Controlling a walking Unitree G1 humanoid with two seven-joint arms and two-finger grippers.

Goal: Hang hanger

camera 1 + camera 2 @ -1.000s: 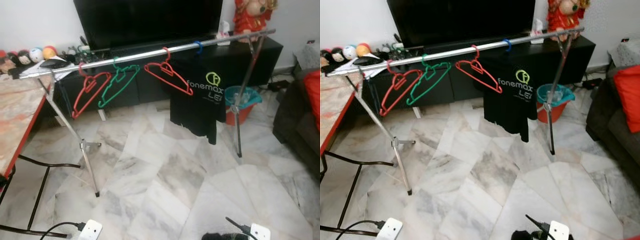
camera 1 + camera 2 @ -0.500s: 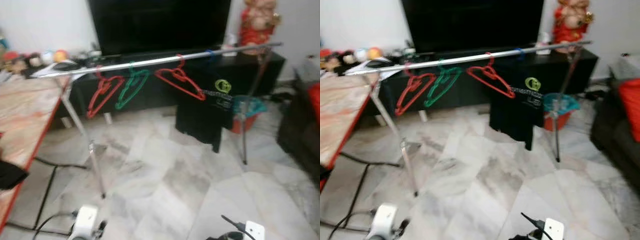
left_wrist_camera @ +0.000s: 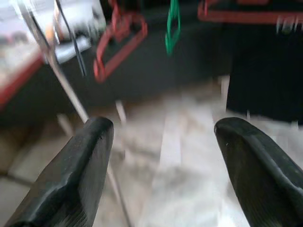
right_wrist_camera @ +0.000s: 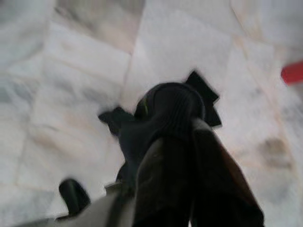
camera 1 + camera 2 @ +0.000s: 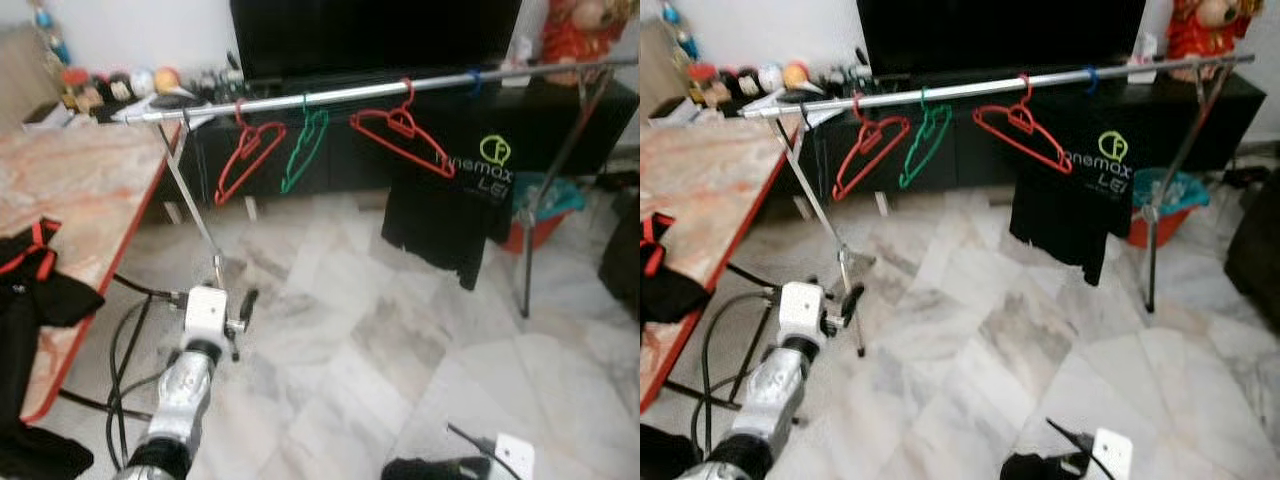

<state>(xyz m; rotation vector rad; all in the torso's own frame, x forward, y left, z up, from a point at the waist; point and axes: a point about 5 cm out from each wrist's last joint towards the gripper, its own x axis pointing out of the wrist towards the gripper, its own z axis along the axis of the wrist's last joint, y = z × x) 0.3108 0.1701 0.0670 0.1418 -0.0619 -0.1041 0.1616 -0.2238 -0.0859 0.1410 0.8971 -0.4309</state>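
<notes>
The left gripper (image 3: 161, 165) is now raised toward the rail (image 5: 380, 92), spread wide and empty; the right gripper (image 4: 184, 156) is clenched, so no hanger is held yet.

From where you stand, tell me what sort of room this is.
Probably a home living room: a large television on a low black cabinet, a marble-tiled floor, and a clothes rail carrying hangers.

Rail (image 5: 330, 95) bare between red hanger (image 5: 403, 140) and shirt (image 5: 450, 215) (narrow gap).
</notes>
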